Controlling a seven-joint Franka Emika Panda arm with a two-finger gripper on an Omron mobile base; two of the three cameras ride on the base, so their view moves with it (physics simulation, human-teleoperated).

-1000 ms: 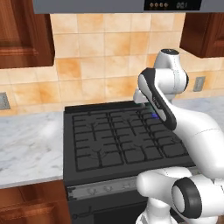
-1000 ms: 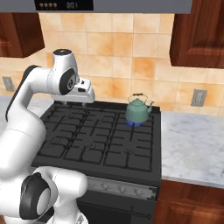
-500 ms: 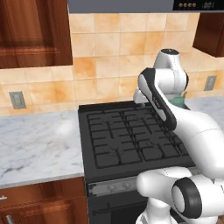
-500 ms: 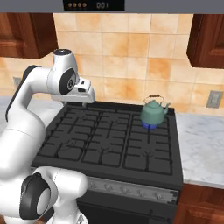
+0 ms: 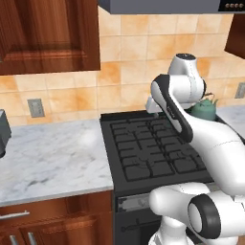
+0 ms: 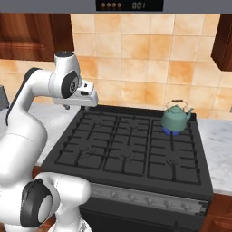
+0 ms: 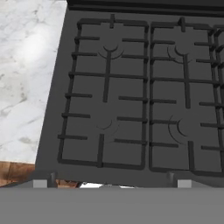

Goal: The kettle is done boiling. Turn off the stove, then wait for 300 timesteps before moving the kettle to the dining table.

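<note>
Stove (image 6: pixel 131 149) takes up the middle of both base views: a wide black range with cast grates in a grid of straight bars over round burner wells, a grey knob strip (image 6: pixel 149 200) along its front edge and a dark oven door below. In the hand view the grates (image 7: pixel 144 94) show as matte black ribs over four shallow burner rings. To the stove's left lies a table (image 5: pixel 48 160) of white-grey veined marble, smooth and glossy, over reddish-brown wood cabinets with metal handles. Behind runs a wall of square tan and orange tiles (image 6: pixel 149 59), with dark wood cupboards (image 5: pixel 48 36) above and a grey hood (image 6: pixel 136 5) carrying a small display.

The kettle (image 6: pixel 176 118), squat, rounded and teal-green with a thin arched handle and short spout, sits upright on the stove's back right burner, where a little blue shows under its base. The jaws (image 6: pixel 67 107) hang above the stove's back left corner, well apart from the kettle and to its left; they are open.
</note>
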